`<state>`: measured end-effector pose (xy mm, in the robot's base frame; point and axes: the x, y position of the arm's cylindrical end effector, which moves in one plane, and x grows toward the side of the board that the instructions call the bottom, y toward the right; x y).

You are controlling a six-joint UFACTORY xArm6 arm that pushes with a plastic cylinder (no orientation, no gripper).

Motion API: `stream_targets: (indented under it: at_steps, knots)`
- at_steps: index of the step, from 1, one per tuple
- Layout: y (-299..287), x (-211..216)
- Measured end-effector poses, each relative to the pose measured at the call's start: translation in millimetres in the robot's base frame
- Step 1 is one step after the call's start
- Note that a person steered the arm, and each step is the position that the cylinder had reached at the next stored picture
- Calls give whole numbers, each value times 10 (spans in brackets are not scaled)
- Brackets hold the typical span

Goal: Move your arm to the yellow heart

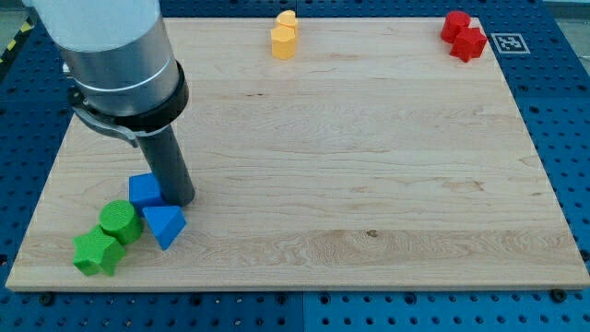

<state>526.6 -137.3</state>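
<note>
- My tip (181,200), a bare dark rod with no claw to part or close, touches the blue plastic cube (145,189) at its left.
- Blue triangular block (165,224) just below; green cylinder (120,219) and green star-like block (96,252) lower left.
- Yellow heart (285,35) far up-right, wooden board (369,166) between; red blocks (464,36) beyond.

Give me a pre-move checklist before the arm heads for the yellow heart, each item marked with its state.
1. Target in view: two yellow blocks touch at the view's top edge; which is the heart, cannot tell.
2. My tip located: ok, bottom left, against the blue cube.
3. Blue triangular block clear of my tip: ok, just below it.
4. Path up-right over the board: ok, bare wood.
5. Green blocks and red blocks off the path: ok.
</note>
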Motion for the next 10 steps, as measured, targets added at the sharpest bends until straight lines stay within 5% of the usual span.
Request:
stream_targets:
  at_steps: [2,5,7,10]
  knots:
    - [449,-365]
    - [2418,-2338]
    - [2458,-3351]
    - [2073,-3349]
